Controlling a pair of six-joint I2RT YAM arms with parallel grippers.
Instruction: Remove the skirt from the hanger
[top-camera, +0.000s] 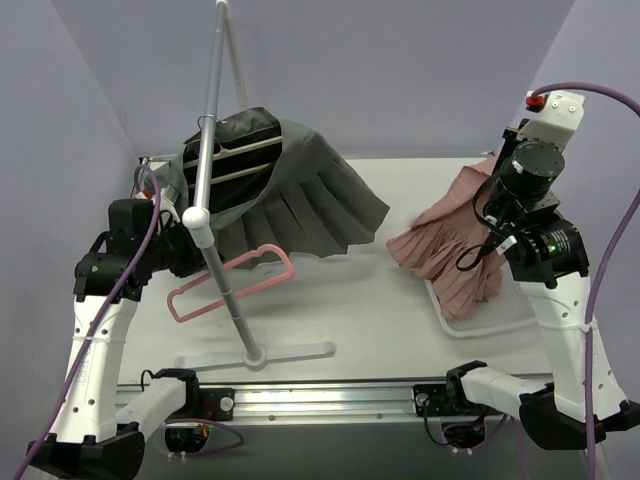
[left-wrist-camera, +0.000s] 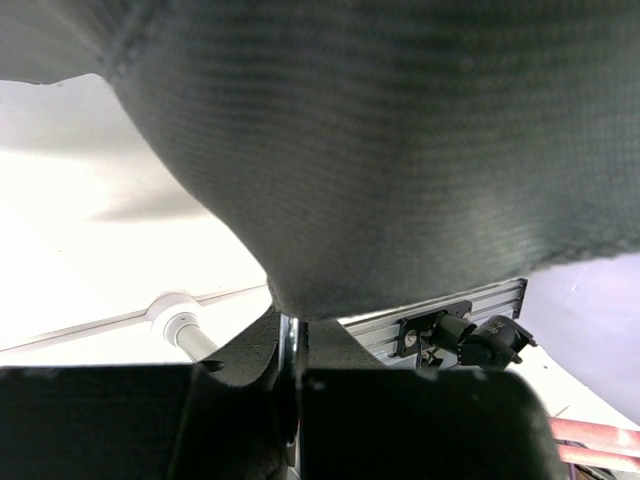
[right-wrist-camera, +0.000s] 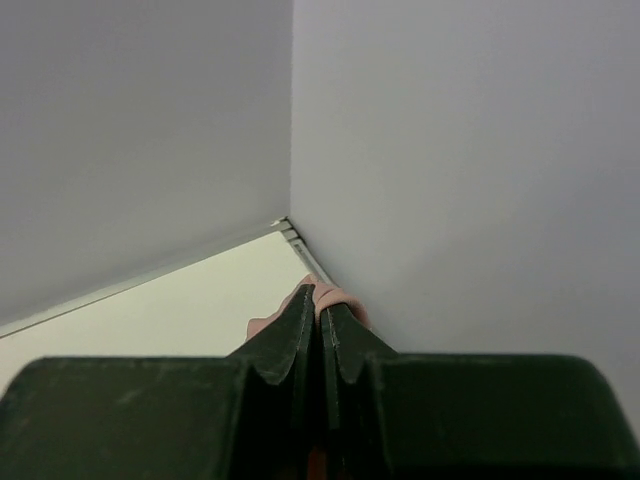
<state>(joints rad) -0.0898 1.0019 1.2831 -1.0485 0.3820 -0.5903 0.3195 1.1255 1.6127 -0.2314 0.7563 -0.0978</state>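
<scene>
The left gripper (left-wrist-camera: 288, 348) pinches the grey skirt (top-camera: 300, 200) hanging on the rack (top-camera: 212, 130), the right gripper (right-wrist-camera: 320, 305) pinches the pink skirt (top-camera: 445, 245) above the tray (top-camera: 500, 320), and a hard pull could tip the rack over.

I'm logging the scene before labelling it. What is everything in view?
grey skirt: one, dark grey and pleated, hanging from the stand's top bar at the table's left rear
pink skirt: one, dusty pink, hanging bunched over the tray on the right
pink hanger: one, pink, empty, low beside the stand's pole
stand: one, white, left of centre
tray: one, white, front right
table: one, white
rail: one, silver, along the near edge
left gripper: one, black, jaws closed on the grey skirt's edge
right gripper: one, black, jaws closed on pink fabric
</scene>
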